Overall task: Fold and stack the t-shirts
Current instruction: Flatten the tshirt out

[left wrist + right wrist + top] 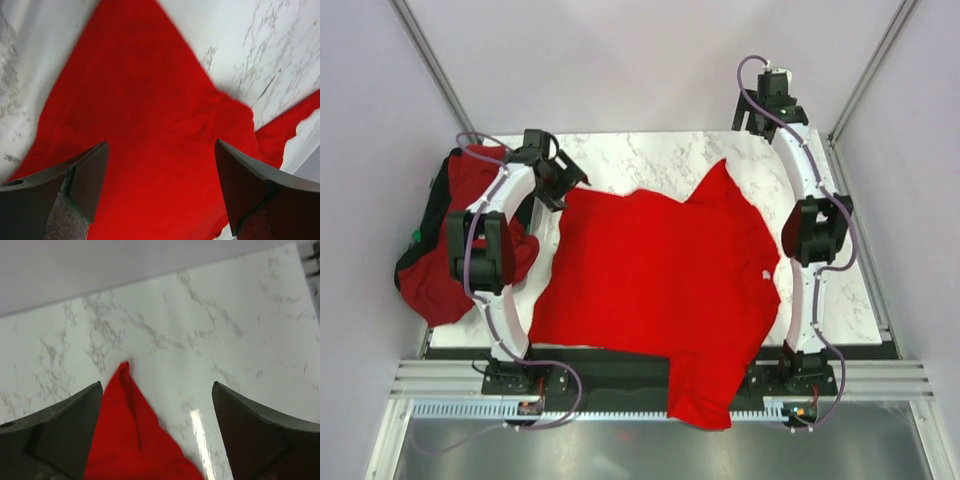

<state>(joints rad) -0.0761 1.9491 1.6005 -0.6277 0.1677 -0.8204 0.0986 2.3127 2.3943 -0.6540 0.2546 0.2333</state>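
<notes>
Red t-shirt (660, 285), flat on marble table (650, 155): judged light, limp; pinch far sleeve tip, far-left hem corner. Left gripper (162, 150), right gripper (157, 390): jaws spread, holding nothing.

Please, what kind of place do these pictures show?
Probably a robotics lab test cell: a white marble-patterned tabletop, enclosed by grey metal frame posts and plain pale walls, with a white left robot arm and white right robot arm bolted at its near edge.
</notes>
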